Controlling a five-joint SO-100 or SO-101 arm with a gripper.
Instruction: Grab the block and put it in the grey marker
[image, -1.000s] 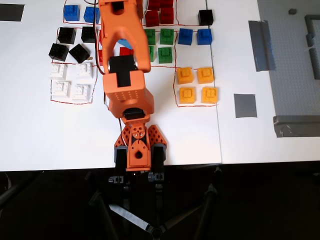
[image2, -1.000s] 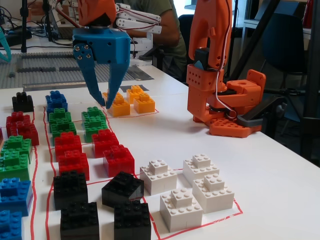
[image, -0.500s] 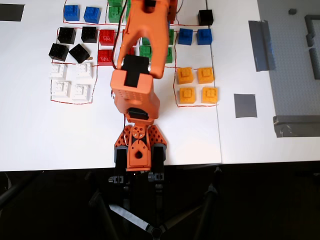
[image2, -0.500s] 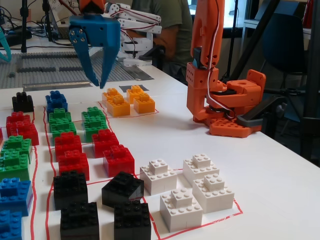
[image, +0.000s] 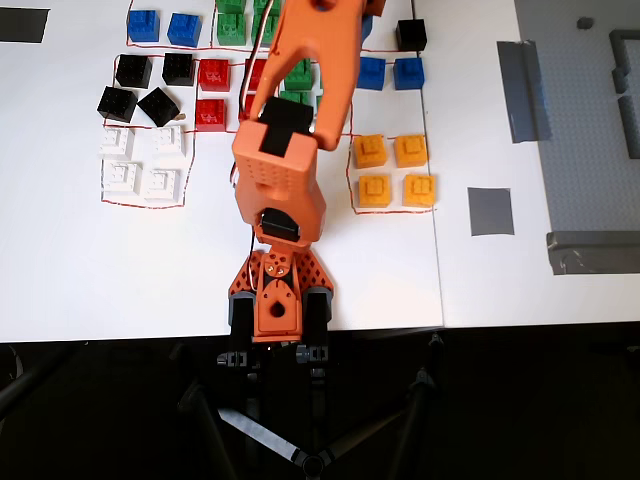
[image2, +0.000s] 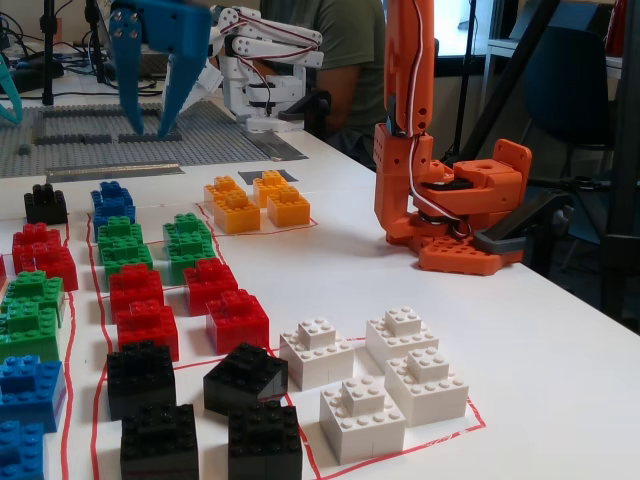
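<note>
In the overhead view we saw the orange arm (image: 290, 130) rising up the middle of the frame, covering part of the green bricks (image: 297, 80); its fingers ran off the top edge, so we could not tell how they stood. The nearest blue block (image: 371, 72) lay upper centre-right, above the yellow bricks (image: 395, 170). The grey marker (image: 490, 211) sat right of them.
</note>
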